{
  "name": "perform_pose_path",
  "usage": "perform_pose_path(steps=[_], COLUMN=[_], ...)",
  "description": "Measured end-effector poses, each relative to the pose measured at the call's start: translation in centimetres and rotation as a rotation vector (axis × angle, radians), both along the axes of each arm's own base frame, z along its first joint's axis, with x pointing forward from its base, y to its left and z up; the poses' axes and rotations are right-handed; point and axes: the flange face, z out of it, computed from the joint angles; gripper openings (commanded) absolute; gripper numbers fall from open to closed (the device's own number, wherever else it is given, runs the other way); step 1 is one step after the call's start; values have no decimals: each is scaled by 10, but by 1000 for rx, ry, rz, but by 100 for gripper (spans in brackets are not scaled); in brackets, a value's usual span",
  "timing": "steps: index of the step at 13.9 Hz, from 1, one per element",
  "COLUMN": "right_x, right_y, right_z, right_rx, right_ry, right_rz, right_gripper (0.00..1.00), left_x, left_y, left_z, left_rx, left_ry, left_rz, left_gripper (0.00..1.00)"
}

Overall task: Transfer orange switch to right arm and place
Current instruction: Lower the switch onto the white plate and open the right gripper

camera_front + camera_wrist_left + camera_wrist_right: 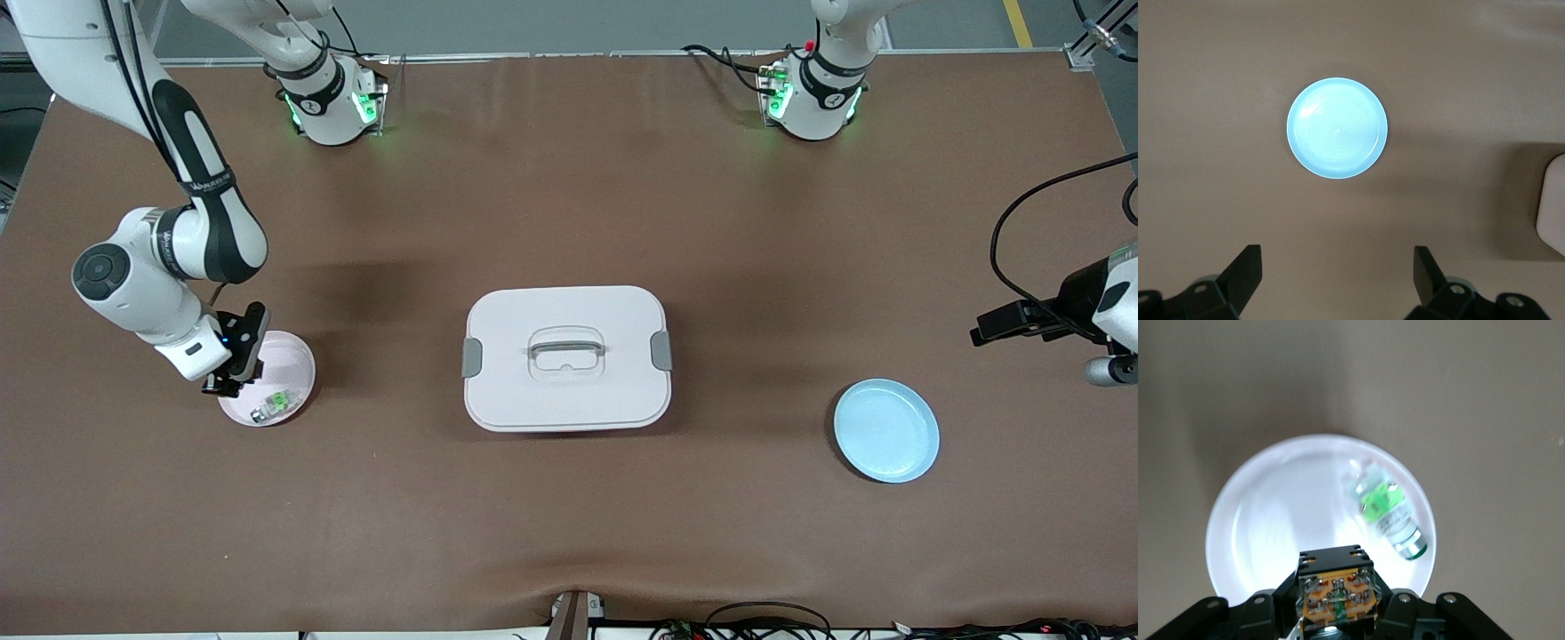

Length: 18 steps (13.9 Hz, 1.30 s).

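Desk (569, 178) surface is covered in brown, and at its middle a white lidded box (567, 357) is set, handle on top. Toward the left arm's end a pale blue plate (886, 430) lies bare. Toward the right arm's end a pink plate (289, 356) is found, with a green-and-white small part (1386, 509) lying on it.

The right gripper (1338, 613) is held just over the pink plate, and its jaws are clenched on the orange switch (1337, 592), whose orange and black body is seen pinched between them in the right wrist view. The left gripper (1338, 280) is kept aloft near the blue plate, jaws released and holding nothing; that arm waits.

The handover is judged complete, since the switch is carried by the right arm. Only the placing is left: the switch is not yet set down on the pink plate.
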Motion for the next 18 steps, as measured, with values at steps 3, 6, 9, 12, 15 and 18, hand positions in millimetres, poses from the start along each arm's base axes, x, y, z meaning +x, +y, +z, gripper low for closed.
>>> perform_pose_path(steps=[3, 6, 9, 12, 15, 18], right_x=[-16, -22, -28, -34, -38, -38], right_y=[-12, -11, -10, -20, -27, -23], right_z=[-27, -34, -40, -46, -54, -56], right_rx=[-8, -11, 2, 28, 56, 65], right_ry=[-6, 5, 20, 29, 40, 44], right_rz=[17, 64, 82, 68, 24, 21], right_gripper=[0, 0, 0, 0, 0, 0], left_x=[-4, -9, -15, -22, -31, -45], left_y=[-1, 3, -5, -16, -17, -20], left_z=[5, 10, 11, 11, 9, 14], left_rx=[6, 27, 70, 91, 107, 90], left_ry=[-6, -5, 7, 14, 16, -15], left_rz=[-23, -40, -51, -69, -68, -66], left_gripper=[100, 100, 100, 100, 100, 100])
